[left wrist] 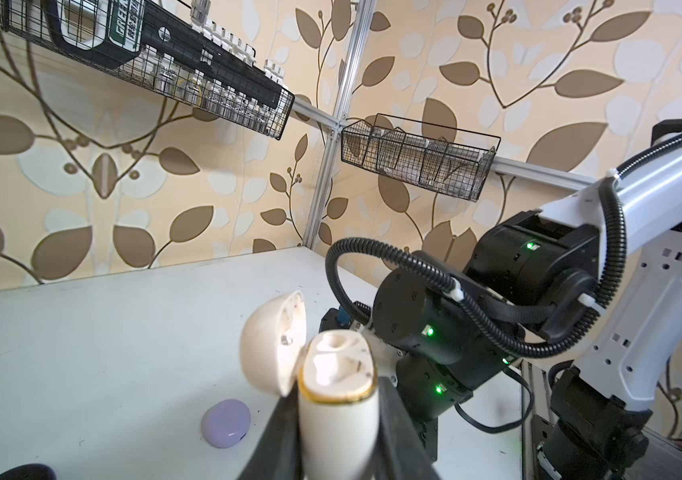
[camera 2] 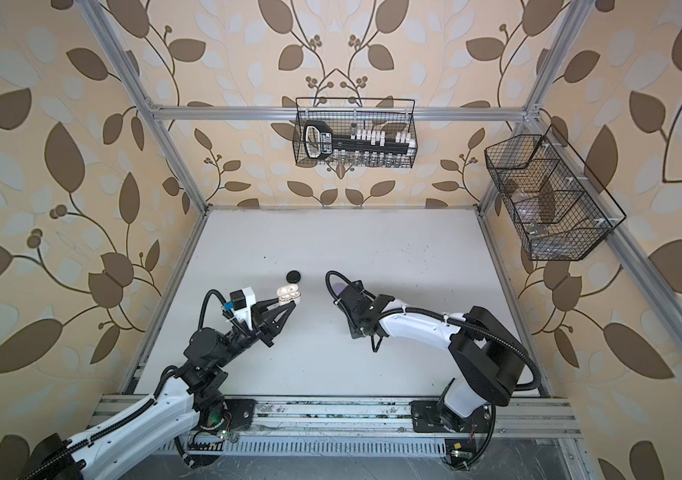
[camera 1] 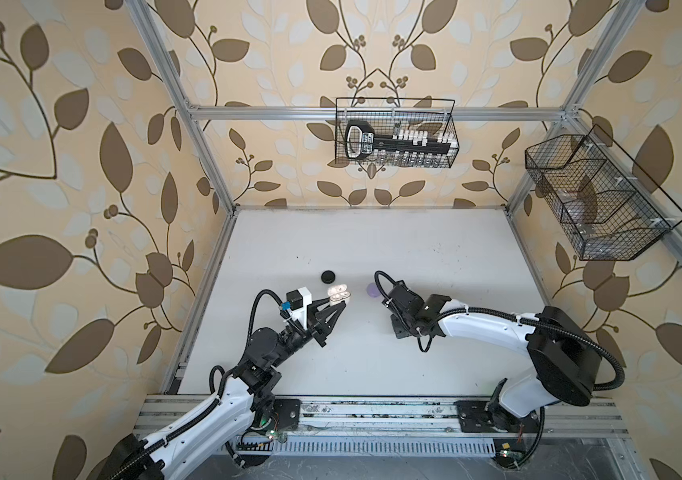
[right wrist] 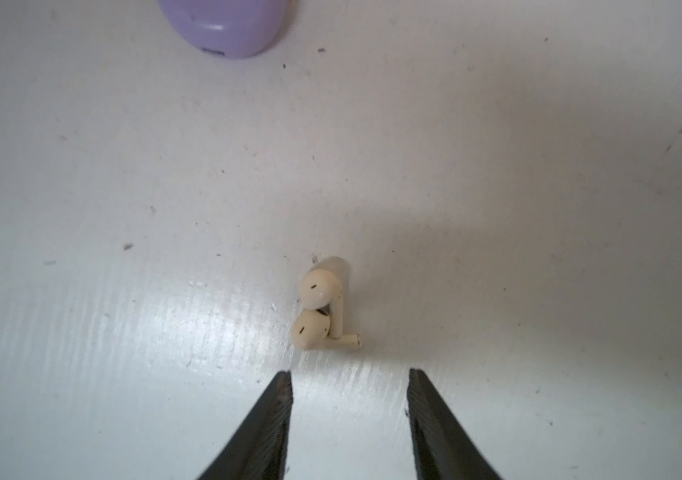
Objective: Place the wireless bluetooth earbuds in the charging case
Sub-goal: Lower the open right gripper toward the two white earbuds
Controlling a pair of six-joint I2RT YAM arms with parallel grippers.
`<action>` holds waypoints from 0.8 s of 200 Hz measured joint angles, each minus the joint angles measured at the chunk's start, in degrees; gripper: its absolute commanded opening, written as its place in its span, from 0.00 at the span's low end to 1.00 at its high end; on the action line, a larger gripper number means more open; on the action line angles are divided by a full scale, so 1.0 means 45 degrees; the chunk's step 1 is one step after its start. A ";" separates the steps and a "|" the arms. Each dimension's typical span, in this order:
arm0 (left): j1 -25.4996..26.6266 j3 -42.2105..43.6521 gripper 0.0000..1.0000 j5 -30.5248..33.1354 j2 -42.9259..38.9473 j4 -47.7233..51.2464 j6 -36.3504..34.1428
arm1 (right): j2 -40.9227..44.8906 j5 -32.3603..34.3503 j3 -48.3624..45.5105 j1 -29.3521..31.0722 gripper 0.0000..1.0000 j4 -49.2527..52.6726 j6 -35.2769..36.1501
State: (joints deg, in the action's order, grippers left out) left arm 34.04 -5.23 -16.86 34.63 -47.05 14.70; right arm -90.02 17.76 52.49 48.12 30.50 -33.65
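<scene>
- Nearest, my right gripper (right wrist: 349,373) is hanging with its jaws apart and nothing between them, just short of two small cream-white stemmed earbuds (right wrist: 322,307) lying on the white table (right wrist: 123,166). My wrist is hiding them from the top views.
- The two buds are touching, stems at an angle to each other, so closing here is risking a pinch on both at once, or flicking one away across the smooth surface.
- Their rounded heads are looking slippery. I judge that a squeezed head could squirt out, and a stem caught askew would not line up with its socket.
- To the left, my left gripper (left wrist: 339,440) is clamping the glossy cream-white charging case (left wrist: 337,374), raised off the table, its hinged lid (left wrist: 272,345) open and its sockets looking empty. A hard push could tip it in my grip or knock the lid shut.
- Farther off, a closed lavender oval case (left wrist: 226,422) and a round black case (camera 1: 329,276) are lying apart from the buds.
</scene>
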 measured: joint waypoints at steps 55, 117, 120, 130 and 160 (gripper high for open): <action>0.0000 0.0000 0.00 0.0000 0.0000 0.0000 0.0000 | -0.1287 -0.0092 0.0971 -0.0209 0.46 -0.0044 0.0398; 0.0000 0.0000 0.00 0.0000 0.0000 0.0000 0.0000 | -0.2288 -0.0131 0.1292 -0.0228 0.37 -0.0044 0.0670; 0.0000 0.0000 0.00 0.0000 0.0000 0.0000 0.0000 | -0.2302 -0.0121 0.1292 -0.0228 0.36 -0.0044 0.0661; 0.0000 0.0000 0.00 0.0000 0.0000 0.0000 -0.0005 | -0.2336 -0.0117 0.1292 -0.0243 0.34 -0.0058 0.0704; 0.0000 0.0000 0.00 0.0000 0.0000 0.0000 0.0000 | -0.2370 -0.0068 0.1287 -0.0408 0.28 -0.0083 0.0695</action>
State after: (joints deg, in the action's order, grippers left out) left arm 34.04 -5.23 -16.86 34.63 -47.05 14.70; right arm -100.68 17.45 58.28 46.28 30.13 -30.52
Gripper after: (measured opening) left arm 0.253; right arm 0.300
